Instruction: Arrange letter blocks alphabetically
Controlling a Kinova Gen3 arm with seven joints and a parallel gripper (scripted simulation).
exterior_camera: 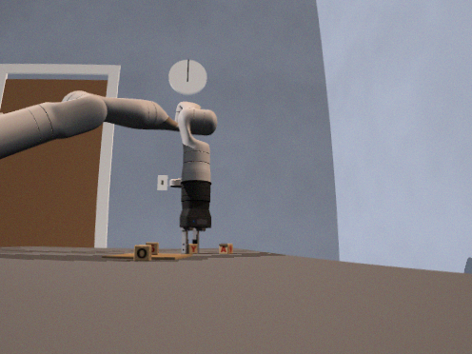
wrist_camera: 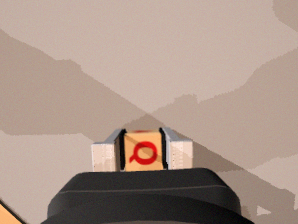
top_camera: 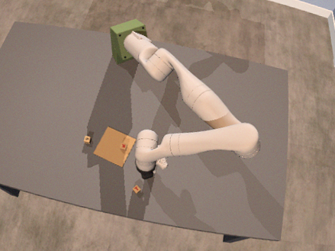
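Now our gripper (top_camera: 146,176) (exterior_camera: 191,248) (wrist_camera: 143,142) is pinching the Q block (exterior_camera: 193,248) (wrist_camera: 143,151); let's lift straight up before going to the mat (top_camera: 109,146) (exterior_camera: 167,257) (wrist_camera: 8,216) beside our hand.

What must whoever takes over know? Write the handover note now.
Tool: shut on the Q block, off the mat.
One block is on the mat; two others are off it.
Done: Q block gripped.
Left: build the upright, alphabetical three-block row, keep the fourth off, release, withdraw.
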